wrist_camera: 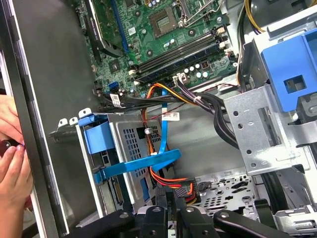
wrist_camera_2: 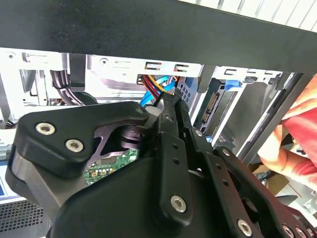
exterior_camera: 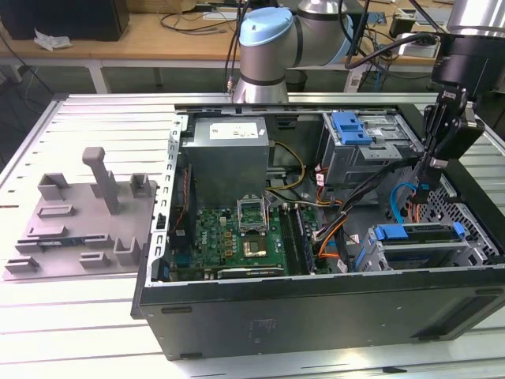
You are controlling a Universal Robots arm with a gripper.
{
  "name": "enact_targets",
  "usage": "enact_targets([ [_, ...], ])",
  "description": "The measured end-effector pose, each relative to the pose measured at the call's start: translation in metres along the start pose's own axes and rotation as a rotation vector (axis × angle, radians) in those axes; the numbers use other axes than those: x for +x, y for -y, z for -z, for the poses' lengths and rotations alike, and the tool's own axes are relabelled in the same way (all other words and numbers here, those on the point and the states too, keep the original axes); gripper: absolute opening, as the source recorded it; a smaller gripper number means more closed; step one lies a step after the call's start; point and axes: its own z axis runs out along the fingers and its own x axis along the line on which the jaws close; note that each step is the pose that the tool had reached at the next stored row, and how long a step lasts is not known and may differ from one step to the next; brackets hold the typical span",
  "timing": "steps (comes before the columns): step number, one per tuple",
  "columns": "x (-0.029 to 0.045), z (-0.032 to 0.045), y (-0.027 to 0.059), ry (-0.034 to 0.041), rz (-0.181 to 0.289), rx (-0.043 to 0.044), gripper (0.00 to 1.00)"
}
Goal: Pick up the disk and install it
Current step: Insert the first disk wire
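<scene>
With the claw (exterior_camera: pixel 426 175) clenched on a black cable plug and the disk (exterior_camera: pixel 418 235) lying in the drive cage (wrist_camera: pixel 131 141) just below its tips — a descent can snag the blue data cable (wrist_camera: pixel 163 144) beside them, or strike the person's hand (wrist_camera: pixel 12 168) at the case wall (wrist_camera: pixel 49 74).

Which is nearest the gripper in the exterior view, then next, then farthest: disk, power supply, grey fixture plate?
From the gripper:
1. disk, in the drive cage, at the exterior view's right.
2. power supply, inside the case, toward the exterior view's left.
3. grey fixture plate, outside the case, at the far left.
</scene>
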Motion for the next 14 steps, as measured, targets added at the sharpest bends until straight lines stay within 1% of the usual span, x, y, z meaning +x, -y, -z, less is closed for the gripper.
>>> enact_targets([
  [3,0.001,0.0016,-0.0001,0.0028,0.0,-0.0008,0.17],
  [6,0.0041,0.0051,-0.0008,0.0069,0.001,-0.0021,0.17],
  [7,0.0072,0.0057,-0.0015,0.0126,0.001,-0.0035,0.17],
  [9,0.0124,0.0054,-0.0019,0.0284,0.002,-0.007,0.17],
  [11,0.0173,0.0057,-0.0017,0.0423,0.004,-0.01,0.17],
  [12,0.0195,0.0059,-0.0015,0.048,0.004,-0.0112,0.17],
  [14,0.0228,0.0059,-0.0012,0.0554,0.005,-0.0129,0.17],
])
